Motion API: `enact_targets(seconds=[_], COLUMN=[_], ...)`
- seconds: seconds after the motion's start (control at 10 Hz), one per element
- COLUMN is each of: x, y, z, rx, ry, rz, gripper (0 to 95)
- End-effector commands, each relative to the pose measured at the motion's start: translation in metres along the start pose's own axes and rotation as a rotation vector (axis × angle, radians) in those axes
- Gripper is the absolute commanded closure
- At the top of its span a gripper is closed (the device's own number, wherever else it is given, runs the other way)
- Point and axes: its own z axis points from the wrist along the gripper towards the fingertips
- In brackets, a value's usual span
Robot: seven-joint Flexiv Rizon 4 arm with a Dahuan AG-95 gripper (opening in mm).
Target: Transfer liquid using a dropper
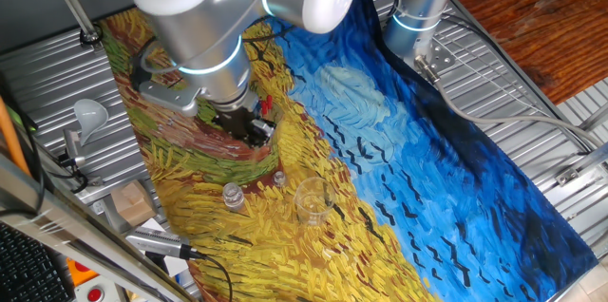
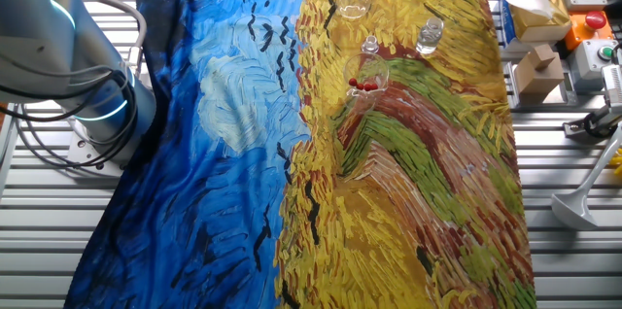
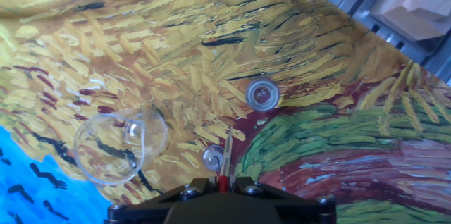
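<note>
The worktop (image 2: 408,212) is covered by a painted cloth (image 1: 408,141), blue with black bird strokes on one side and yellow, green and brown wheat strokes on the other. Ribbed metal shows around the edges of the cloth.

The arm (image 1: 204,27), silver and white with a glowing ring at a joint, reaches down over the yellow part. Its base (image 2: 92,120) stands on the blue side.

The gripper (image 1: 249,127) hangs above the cloth, near a cluster of glassware. In the hand view the jaws are nearly together, pinching the dropper (image 3: 226,159): a slim clear tube pointing away from the hand, with a sliver of red bulb showing where the black jaws meet. Its tip appears just beside a small vial mouth (image 3: 213,157) there, but is well above the vial and does not touch it.

A clear beaker (image 1: 312,200) stands upright on the yellow strokes, and in the hand view it sits to the left of the dropper. A second small vial (image 3: 262,94) stands apart from the first, further from the hand. In the other fixed view, a beaker with red-bulbed droppers (image 2: 366,78) stands near the vials.

Off the cloth, a cardboard box (image 2: 535,68) and coloured push buttons (image 2: 593,17) sit on the metal.
</note>
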Motion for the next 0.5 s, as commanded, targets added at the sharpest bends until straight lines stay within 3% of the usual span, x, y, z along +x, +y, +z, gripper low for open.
enact_targets(seconds=[0.1, 0.5], x=[0.0025, 0.0025], y=[0.0032, 0.0032], z=[0.0011, 0.0011], rx=[0.001, -0.006], ry=[0.0, -0.003], rz=[0.011, 0.068], gripper=[95.0, 95.0])
